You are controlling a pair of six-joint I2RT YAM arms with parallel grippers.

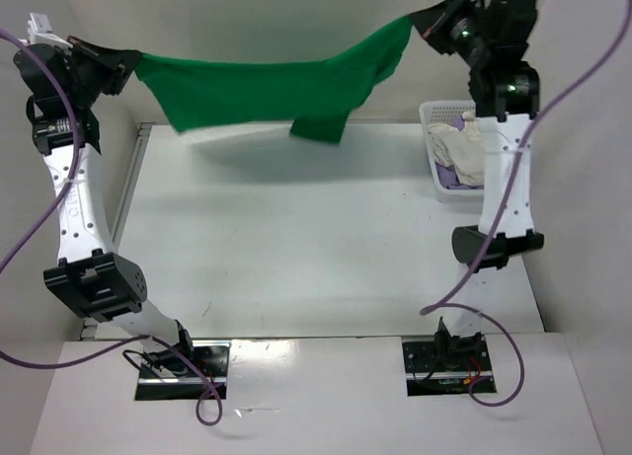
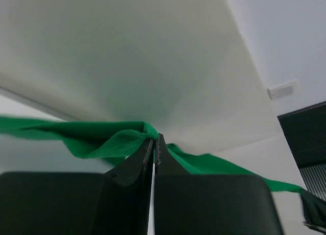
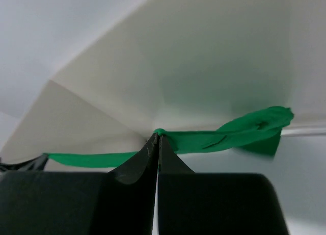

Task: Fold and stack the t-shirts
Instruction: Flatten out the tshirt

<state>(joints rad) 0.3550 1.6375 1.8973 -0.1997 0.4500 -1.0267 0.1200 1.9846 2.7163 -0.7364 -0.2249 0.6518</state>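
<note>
Aloft above the table (image 1: 296, 248), the green t-shirt (image 1: 262, 92) hangs stretched between the left gripper (image 1: 126, 64) and right gripper (image 1: 425, 23), both pinched tight on its edge: light, limp, sagging cloth, probably best gripped at corners.

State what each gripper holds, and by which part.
Both grip the bright green cloth t-shirt, stretched between them: the left gripper pinches one end, the right gripper the other.

Counted: 1 green t-shirt (image 1: 267, 95), 1 cream t-shirt (image 1: 462, 151), 1 lavender t-shirt (image 1: 447, 178), 1 basket (image 1: 439, 110), 2 arms (image 1: 77, 208) (image 1: 509, 198).
</note>
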